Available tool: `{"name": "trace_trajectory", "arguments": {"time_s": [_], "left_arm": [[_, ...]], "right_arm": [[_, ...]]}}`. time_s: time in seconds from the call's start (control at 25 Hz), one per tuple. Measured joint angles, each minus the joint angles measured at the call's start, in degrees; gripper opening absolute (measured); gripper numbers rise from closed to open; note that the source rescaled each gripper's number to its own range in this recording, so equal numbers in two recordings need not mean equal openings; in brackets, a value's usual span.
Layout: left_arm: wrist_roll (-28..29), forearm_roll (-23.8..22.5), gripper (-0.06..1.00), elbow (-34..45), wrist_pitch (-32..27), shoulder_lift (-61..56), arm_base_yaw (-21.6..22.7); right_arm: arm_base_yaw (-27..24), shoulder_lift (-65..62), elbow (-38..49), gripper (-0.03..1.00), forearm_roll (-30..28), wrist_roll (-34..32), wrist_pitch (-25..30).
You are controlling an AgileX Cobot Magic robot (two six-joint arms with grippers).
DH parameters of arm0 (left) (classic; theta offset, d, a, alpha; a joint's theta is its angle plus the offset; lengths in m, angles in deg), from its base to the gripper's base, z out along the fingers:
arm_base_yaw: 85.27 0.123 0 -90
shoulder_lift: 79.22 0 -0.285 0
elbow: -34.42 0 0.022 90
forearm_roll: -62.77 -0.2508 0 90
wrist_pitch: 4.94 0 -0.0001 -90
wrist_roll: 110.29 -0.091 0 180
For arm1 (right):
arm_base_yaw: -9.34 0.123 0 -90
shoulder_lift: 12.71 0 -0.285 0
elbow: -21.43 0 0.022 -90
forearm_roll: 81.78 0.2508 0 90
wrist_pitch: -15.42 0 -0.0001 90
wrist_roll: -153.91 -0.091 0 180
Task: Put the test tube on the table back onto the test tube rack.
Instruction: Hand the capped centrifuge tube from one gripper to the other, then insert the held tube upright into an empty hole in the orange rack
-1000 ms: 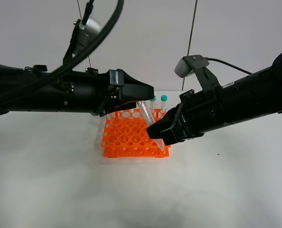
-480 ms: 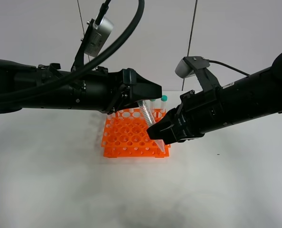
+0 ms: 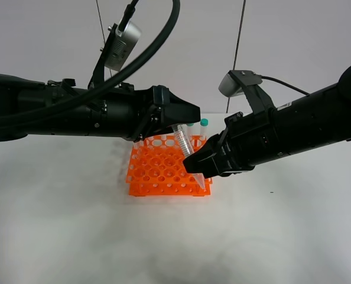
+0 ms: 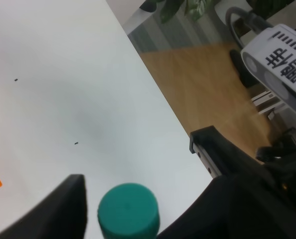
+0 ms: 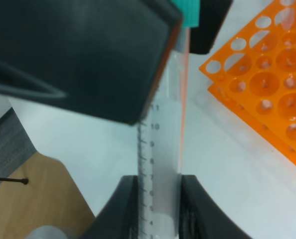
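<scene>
Over the test tube rack [image 3: 158, 171] | test tube [image 3: 183, 144] slanted | pointed tip down

The exterior high camera looks down across the tabletop [image 3: 75, 236] toward its far edge; both wrist cameras sit very close, sharing the test tube [image 5: 160, 149].

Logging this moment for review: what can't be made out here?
The tube's tip: beyond the right wrist frame edge.
How many tubes stand in the test tube rack: left arm covers the back rows.
</scene>
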Motion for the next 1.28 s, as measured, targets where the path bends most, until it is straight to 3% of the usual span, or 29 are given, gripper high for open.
{"name": "trace_trajectory", "arguments": {"time_s": [0.12, 0.32, 0.48, 0.76, 0.8, 0.84, 0.96, 1.0, 1.12, 1.28], "left_arm": [[0.0, 0.0, 0.65, 0.0, 0.06, 0.0, 0.0], [0.0, 0.0, 0.41, 0.0, 0.57, 0.0, 0.0], [0.11, -0.05, 0.0, 0.0, 1.35, 0.11, 0.0], [0.17, 0.0, 0.01, 0.0, 1.35, 0.17, 0.0], [0.17, 0.0, 0.01, 0.0, 1.35, 0.17, 0.0], [0.17, 0.0, 0.01, 0.0, 1.35, 0.17, 0.0], [0.17, 0.0, 0.01, 0.0, 1.02, 0.17, 0.0], [0.17, 0.0, 0.01, 0.0, 1.02, 0.17, 0.0], [0.17, 0.0, 0.01, 0.0, 1.02, 0.17, 0.0], [0.17, 0.0, 0.01, 0.0, 1.02, 0.17, 0.0]], "right_arm": [[0.0, 0.0, 0.0, 0.0, -0.18, -0.39, -0.12], [0.0, 0.0, 0.0, 0.0, -0.18, -0.43, -0.23], [0.0, 0.0, 0.0, 0.0, -0.18, -0.43, -0.3], [0.0, 0.0, 0.0, 0.0, -1.69, -0.06, -0.78], [0.02, 0.0, 0.0, 0.05, -1.92, 0.06, -1.02], [0.07, 0.0, 0.0, 0.18, -2.14, 0.06, -1.34], [0.09, 0.0, 0.0, 0.73, -2.72, 0.33, -1.68], [0.09, 0.0, 0.0, 0.84, -2.79, 0.33, -1.75], [0.09, 0.0, 0.0, 0.96, -3.74, 0.33, -2.01], [0.09, -1.84, 0.0, 0.99, -5.38, -0.28, -0.93]]}}
